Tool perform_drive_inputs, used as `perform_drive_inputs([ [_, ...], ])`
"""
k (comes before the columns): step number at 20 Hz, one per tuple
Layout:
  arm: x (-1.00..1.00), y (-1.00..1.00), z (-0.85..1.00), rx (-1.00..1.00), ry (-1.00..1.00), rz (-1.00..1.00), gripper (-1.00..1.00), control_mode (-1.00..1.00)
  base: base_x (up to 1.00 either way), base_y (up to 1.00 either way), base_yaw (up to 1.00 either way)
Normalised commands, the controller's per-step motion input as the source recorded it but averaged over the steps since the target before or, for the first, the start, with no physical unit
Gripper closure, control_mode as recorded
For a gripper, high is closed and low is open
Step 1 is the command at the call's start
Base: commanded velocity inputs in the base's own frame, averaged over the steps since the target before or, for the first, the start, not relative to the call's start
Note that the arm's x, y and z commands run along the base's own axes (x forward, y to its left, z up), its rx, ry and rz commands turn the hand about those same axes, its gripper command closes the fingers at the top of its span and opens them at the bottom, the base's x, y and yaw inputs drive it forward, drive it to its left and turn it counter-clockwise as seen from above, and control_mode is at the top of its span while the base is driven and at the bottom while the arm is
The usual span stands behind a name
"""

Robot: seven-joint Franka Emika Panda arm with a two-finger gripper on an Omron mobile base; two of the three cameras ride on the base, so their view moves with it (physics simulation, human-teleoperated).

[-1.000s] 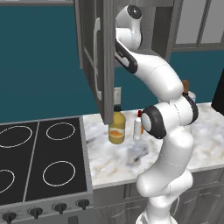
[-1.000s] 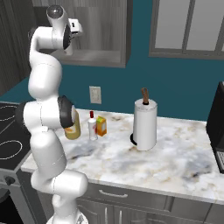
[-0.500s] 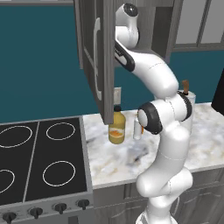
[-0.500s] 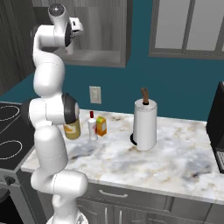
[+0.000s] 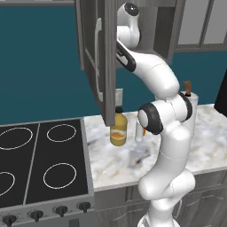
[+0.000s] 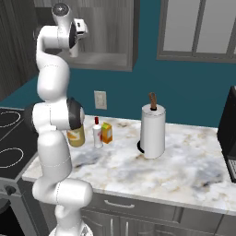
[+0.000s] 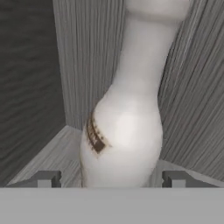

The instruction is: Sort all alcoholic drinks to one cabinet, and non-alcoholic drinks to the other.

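Note:
A white curvy bottle with a small brown label stands upright on the shelf inside the open upper cabinet. My gripper is open, one fingertip on each side of the bottle with a gap between. From the right base view, the hand reaches into that cabinet. On the counter below stand a yellow-orange bottle, a small white bottle with a red cap and an orange carton.
The cabinet's open door hangs left of the arm. A second upper cabinet with glass doors is to the right. A paper towel roll stands mid-counter, a stove lies left, and a black appliance is at far right.
The jaws have spread apart around the white bottle. The upper arm has shifted slightly at the cabinet. The things on the counter have not moved.

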Motion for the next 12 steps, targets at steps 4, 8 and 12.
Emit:
perform_drive_inputs([
  [4, 0.04, 0.0, -0.11, 0.0, 0.0, 0.0, -1.0, -1.0, 0.0, 0.0, 0.0],
  [8, -0.07, 0.0, -0.02, 0.0, 0.0, 0.0, -1.0, -1.0, 0.0, 0.0, 0.0],
  [12, -0.78, -0.04, 0.0, 0.0, -0.01, 0.0, -1.0, -1.0, 0.0, 0.0, 0.0],
])
